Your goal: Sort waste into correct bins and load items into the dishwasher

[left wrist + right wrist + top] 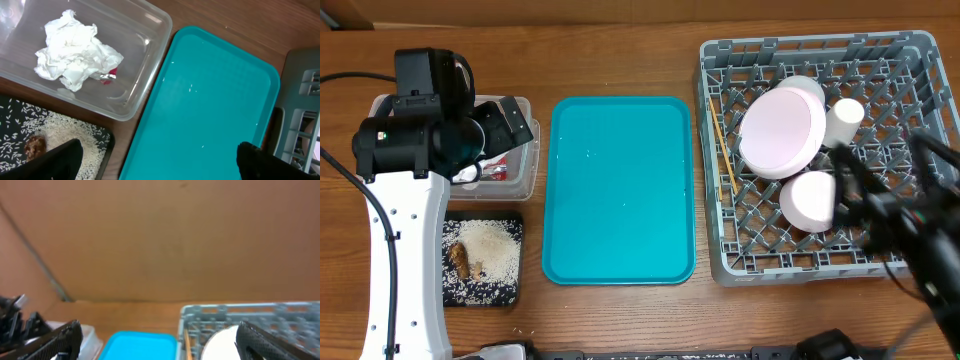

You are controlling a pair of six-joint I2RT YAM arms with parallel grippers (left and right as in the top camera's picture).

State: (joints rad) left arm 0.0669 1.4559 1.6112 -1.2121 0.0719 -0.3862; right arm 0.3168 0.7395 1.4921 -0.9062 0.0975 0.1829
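In the left wrist view the crumpled napkin (75, 50) and the red wrapper (111, 74) lie in the clear tub (145, 55). Rice (65, 135) and a brown scrap (35, 146) cover the black tray (510, 225). The grey rack (915, 60) holds a plate (782, 130), a cup (844, 118), a bowl (810, 200) and chopsticks (725, 160). My left gripper (157, 165) is open and empty, above the tub's right side. My right gripper (160, 342) is also open and empty, raised over the rack's right part.
A large teal tray (620, 190) lies between the bins and the rack, with a few stray rice grains on it. Brown wall panels stand behind the table in the right wrist view. The left arm's white link (405, 270) reaches along the left edge.
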